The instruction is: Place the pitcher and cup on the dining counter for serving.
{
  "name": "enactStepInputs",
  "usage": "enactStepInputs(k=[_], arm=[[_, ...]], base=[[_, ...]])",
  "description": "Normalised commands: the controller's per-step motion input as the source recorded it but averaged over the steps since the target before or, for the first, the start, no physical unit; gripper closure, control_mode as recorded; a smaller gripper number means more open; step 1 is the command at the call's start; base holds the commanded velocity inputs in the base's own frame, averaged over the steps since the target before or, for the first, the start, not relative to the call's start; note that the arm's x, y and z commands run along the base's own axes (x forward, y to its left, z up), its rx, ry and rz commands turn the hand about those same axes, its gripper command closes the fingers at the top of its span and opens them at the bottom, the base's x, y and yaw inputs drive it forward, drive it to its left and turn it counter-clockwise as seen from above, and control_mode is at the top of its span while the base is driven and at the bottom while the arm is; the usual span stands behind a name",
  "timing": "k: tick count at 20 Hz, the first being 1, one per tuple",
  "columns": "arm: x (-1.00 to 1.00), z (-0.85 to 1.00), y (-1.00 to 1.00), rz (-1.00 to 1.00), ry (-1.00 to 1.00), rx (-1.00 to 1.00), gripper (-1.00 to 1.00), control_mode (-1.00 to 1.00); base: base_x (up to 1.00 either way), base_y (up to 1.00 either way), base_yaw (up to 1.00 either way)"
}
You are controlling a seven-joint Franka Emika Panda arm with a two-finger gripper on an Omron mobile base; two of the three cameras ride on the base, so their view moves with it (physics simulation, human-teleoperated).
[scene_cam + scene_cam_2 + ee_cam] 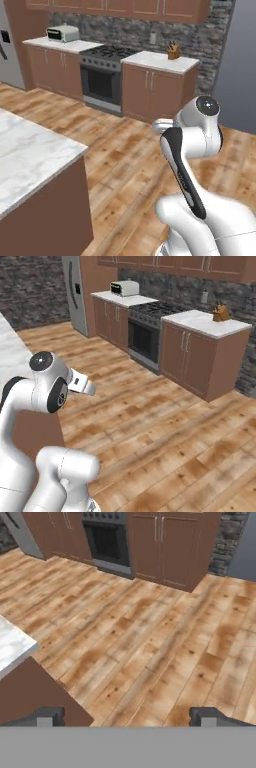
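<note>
The tool [128,717] hangs spread wide with nothing between its fingertips [47,716], above the wooden floor [150,637]. The dining counter [30,150], a marble-topped island with brown sides, stands just left of the arm [185,170], its corner near the tool. Across the floor stands the stove [102,75].

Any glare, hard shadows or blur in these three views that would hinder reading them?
Left base view: flat, even light, no glare on the marble dining counter; textures soft. Right base view: same even light, the stove readable, distant stone wall slightly blurred. Hand view: wood floor grain smeared and low in detail; the open tool casts no visible shadow.
</note>
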Motion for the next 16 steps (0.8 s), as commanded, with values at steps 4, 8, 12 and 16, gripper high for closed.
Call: enactStepInputs(k=[4, 8, 12, 16], arm=[[0.00, 0.00, 0.00, 0.00, 0.00, 0.00, -1.00, 1.00], [0.00, 0.00, 0.00, 0.00, 0.00, 0.00, -1.00, 1.00], [0.00, 0.00, 0.00, 0.00, 0.00, 0.00, -1.00, 1.00], [0.00, 0.00, 0.00, 0.00, 0.00, 0.00, -1.00, 1.00]], base=[[0.13, -0.85, -0.65], [0.18, -0.86, -0.63], [0.33, -0.76, -0.61], [0.61, -0.58, -0.56]])
